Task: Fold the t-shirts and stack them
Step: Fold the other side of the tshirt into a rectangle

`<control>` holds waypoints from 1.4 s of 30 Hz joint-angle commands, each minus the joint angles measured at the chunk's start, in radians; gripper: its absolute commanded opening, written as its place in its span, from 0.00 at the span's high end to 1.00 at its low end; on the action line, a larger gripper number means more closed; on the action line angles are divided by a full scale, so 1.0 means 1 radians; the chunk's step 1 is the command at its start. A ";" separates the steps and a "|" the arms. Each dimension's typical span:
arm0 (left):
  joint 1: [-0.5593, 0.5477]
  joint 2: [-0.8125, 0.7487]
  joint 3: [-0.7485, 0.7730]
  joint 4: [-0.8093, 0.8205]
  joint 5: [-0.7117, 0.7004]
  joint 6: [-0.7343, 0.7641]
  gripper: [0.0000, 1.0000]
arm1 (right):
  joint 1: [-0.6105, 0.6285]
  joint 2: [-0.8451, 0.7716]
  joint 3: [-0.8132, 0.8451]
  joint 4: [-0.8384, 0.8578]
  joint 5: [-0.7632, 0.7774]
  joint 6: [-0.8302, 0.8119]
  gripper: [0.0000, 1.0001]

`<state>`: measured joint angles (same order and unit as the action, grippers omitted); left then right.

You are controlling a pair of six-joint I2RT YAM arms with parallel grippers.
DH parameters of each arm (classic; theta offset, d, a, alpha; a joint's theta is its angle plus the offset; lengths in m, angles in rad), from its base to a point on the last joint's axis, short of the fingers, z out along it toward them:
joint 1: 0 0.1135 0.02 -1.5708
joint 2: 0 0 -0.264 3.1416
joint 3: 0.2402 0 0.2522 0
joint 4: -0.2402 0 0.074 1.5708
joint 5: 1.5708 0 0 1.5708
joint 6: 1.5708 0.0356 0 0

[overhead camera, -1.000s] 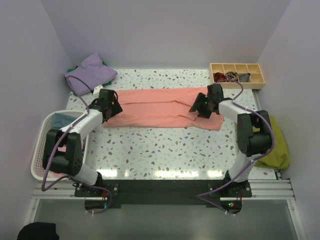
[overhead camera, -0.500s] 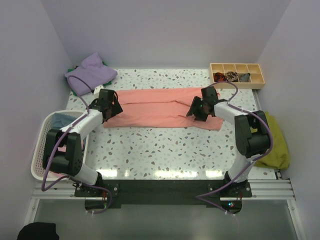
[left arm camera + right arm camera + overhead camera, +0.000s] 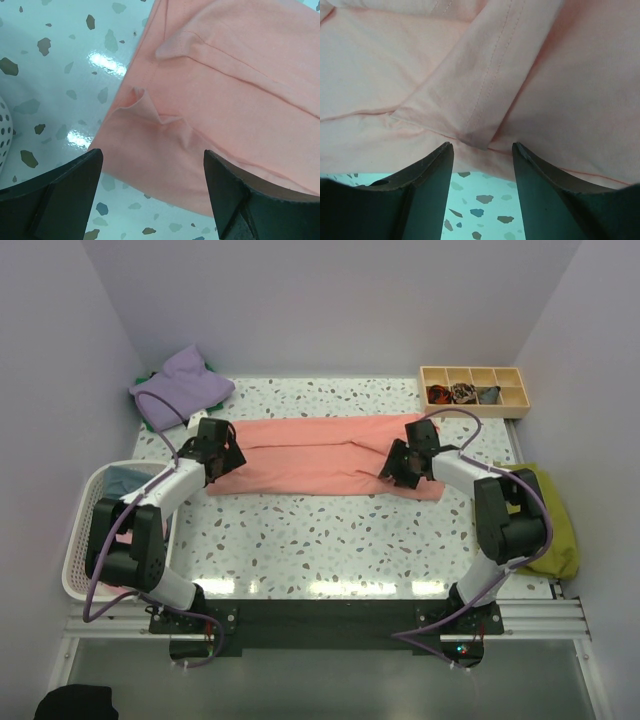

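The salmon-pink t-shirt (image 3: pixel 320 456) lies folded into a long band across the table. My left gripper (image 3: pixel 222 462) hangs open over its left end; in the left wrist view the near hem (image 3: pixel 165 180) lies between the fingers (image 3: pixel 55 200). My right gripper (image 3: pixel 396 468) is open over the right end, and a folded sleeve flap (image 3: pixel 485 95) lies just ahead of its fingers (image 3: pixel 420 185). Neither gripper holds cloth. A lavender shirt (image 3: pixel 182 386) lies at the back left, and a green one (image 3: pixel 552 520) lies off the table's right edge.
A white laundry basket (image 3: pixel 84 502) with light blue and pink cloth stands at the left. A wooden compartment tray (image 3: pixel 474 390) with small items stands at the back right. The terrazzo tabletop (image 3: pixel 320 540) shows in front of the shirt.
My right gripper has shifted slightly nearer along the shirt's right end. The left arm has not moved.
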<state>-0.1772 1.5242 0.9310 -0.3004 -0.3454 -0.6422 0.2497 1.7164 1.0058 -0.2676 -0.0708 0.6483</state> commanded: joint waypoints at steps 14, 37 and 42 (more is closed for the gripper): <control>-0.004 0.017 0.015 0.027 -0.009 0.021 0.13 | 0.006 0.002 0.129 0.024 0.008 -0.045 0.89; -0.004 0.024 0.023 0.026 0.000 0.026 0.13 | 0.016 0.371 0.678 -0.140 -0.020 -0.157 0.63; -0.005 -0.038 0.014 0.017 -0.061 0.015 0.13 | 0.014 0.289 0.641 -0.099 0.071 -0.206 0.42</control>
<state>-0.1776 1.5528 0.9310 -0.3023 -0.3473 -0.6346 0.2619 2.1014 1.6524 -0.3531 -0.0681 0.5049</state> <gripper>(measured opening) 0.866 0.498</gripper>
